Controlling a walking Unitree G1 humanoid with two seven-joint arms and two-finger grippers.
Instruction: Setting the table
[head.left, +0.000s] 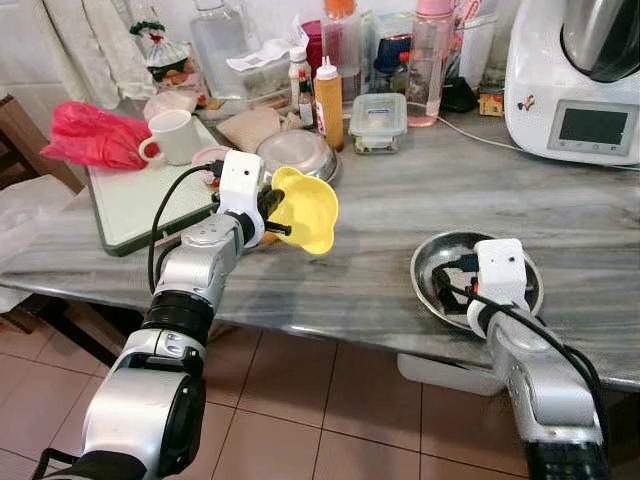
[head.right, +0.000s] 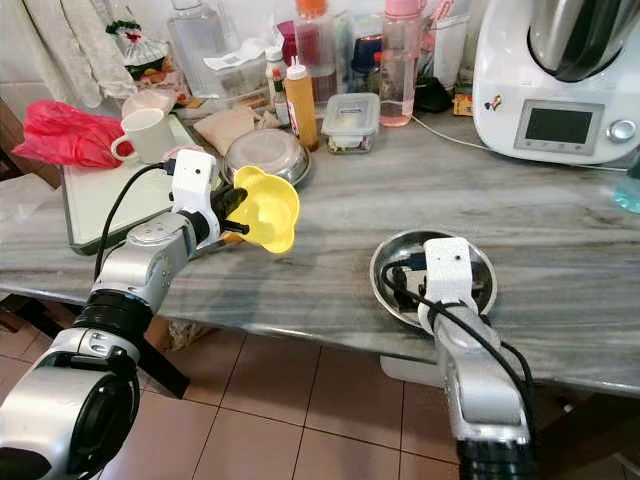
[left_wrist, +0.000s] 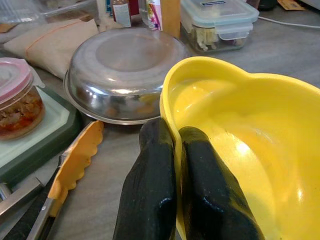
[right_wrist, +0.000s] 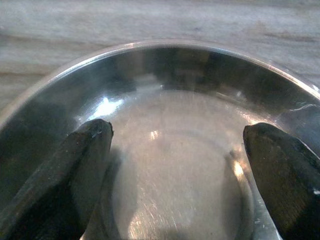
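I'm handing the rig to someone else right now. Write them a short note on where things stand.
Left gripper: shut on the rim of the yellow bowl, held tilted above the marble counter, next to the upturned steel dish.
Right gripper: jaws open, inside the empty steel plate at the counter's near edge, holding nothing.
Done: the plate lies flat on the counter; the bowl is picked up.
Left: set the bowl down, probably near the plate. The white mug sits on the green board, untouched.

Even, soft daylight; the head views are sharp. Glare spots on the steel plate (right_wrist: 165, 165) toward nine o'clock. Near fingers (right_wrist: 75, 175) blur.
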